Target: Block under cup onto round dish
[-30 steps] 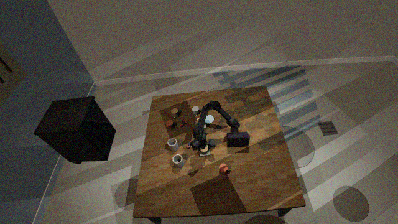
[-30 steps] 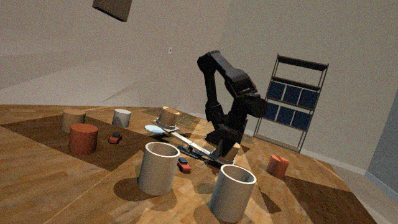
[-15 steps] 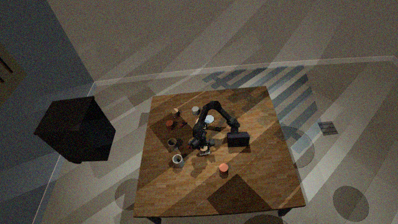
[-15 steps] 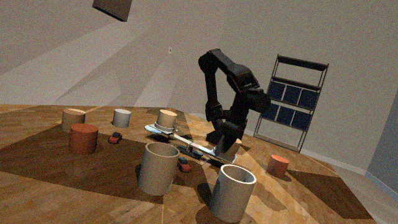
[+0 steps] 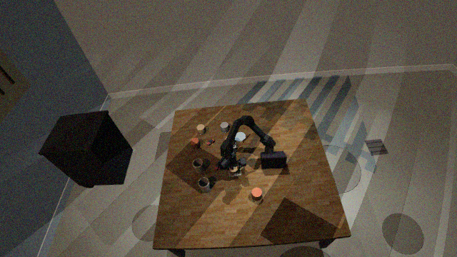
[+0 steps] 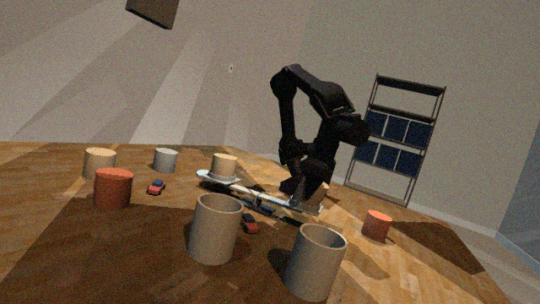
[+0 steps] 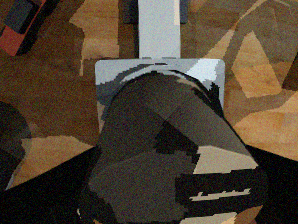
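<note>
The wooden tabletop (image 6: 63, 262) is crossed by hard bands of light and shadow that blur many edges. The black arm (image 6: 321, 105) bends down over the near end of the balance (image 6: 253, 195), blocking most of what it reaches for in the exterior view. Its pincer (image 6: 305, 192) is clamped around the tan cup (image 7: 162, 163) that stands on the balance's near square pad; in the wrist view this cup fills the frame in deep shadow and its lower rim is cut off. The fingers themselves are barely distinguishable from the dark cup. The other cup (image 6: 224, 165) stands upright on the far end of the balance, which is about level with the near end. The pale blue round dish (image 5: 240, 136) lies beside the arm, visible from above and in the exterior view. The block cannot be seen anywhere.
</note>
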Motion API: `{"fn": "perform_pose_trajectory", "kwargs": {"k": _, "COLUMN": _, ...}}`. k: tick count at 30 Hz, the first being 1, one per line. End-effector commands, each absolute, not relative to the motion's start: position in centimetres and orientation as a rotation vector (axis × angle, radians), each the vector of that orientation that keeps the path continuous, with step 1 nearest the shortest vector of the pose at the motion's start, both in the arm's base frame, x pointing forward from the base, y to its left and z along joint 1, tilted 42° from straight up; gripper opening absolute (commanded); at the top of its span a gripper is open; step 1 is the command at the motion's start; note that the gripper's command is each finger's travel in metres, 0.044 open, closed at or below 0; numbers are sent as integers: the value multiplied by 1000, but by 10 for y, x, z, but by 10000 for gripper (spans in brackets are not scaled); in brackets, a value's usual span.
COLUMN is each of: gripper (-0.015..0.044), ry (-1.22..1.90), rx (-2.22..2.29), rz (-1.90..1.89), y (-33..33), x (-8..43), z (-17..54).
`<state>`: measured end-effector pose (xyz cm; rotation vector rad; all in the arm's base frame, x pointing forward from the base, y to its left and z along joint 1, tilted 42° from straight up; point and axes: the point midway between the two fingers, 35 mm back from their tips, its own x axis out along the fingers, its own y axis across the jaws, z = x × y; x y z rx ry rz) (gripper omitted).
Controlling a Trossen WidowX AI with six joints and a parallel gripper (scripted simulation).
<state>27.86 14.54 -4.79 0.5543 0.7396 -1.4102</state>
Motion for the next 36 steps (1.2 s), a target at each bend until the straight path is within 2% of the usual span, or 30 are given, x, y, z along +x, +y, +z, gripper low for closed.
{"fn": "perform_pose_trajectory", "kwargs": {"k": 1, "gripper": 0, "ry": 743, "rx": 586, "rz": -1400, "y": 156, "x": 282, "z": -44}}
{"fn": "perform_pose_trajectory", "kwargs": {"k": 36, "gripper": 0, "ry": 745, "rx": 586, "rz": -1400, "y": 185, "x": 280, "z": -9}}
